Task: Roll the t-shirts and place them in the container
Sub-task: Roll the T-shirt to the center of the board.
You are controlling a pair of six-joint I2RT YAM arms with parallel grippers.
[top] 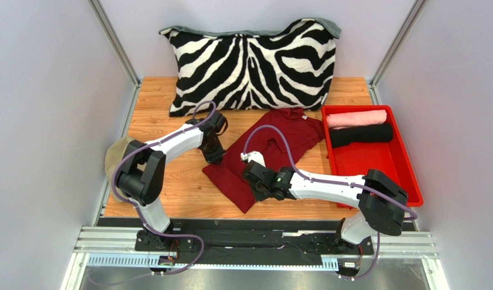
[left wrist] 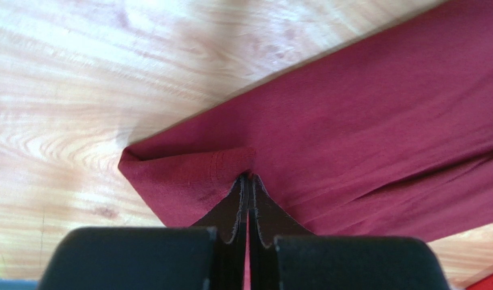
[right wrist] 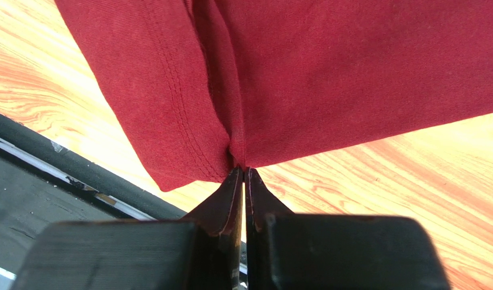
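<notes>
A maroon t-shirt (top: 273,145) lies with its lower end folded over, running diagonally across the wooden table (top: 164,115). My left gripper (top: 214,156) is shut on the shirt's left corner (left wrist: 188,175), pinching a fold of cloth. At the near end, my right gripper (top: 259,188) is shut on the hem of the maroon t-shirt (right wrist: 231,145), just inside the table's front edge. A pale pink rolled t-shirt (top: 356,118) and a black rolled t-shirt (top: 361,134) lie side by side in the red tray (top: 376,166).
A large zebra-striped pillow (top: 252,63) leans against the back wall. A khaki cap (top: 114,156) sits at the table's left edge behind my left arm. The black front rail (right wrist: 67,169) runs close under the right gripper. White walls close in both sides.
</notes>
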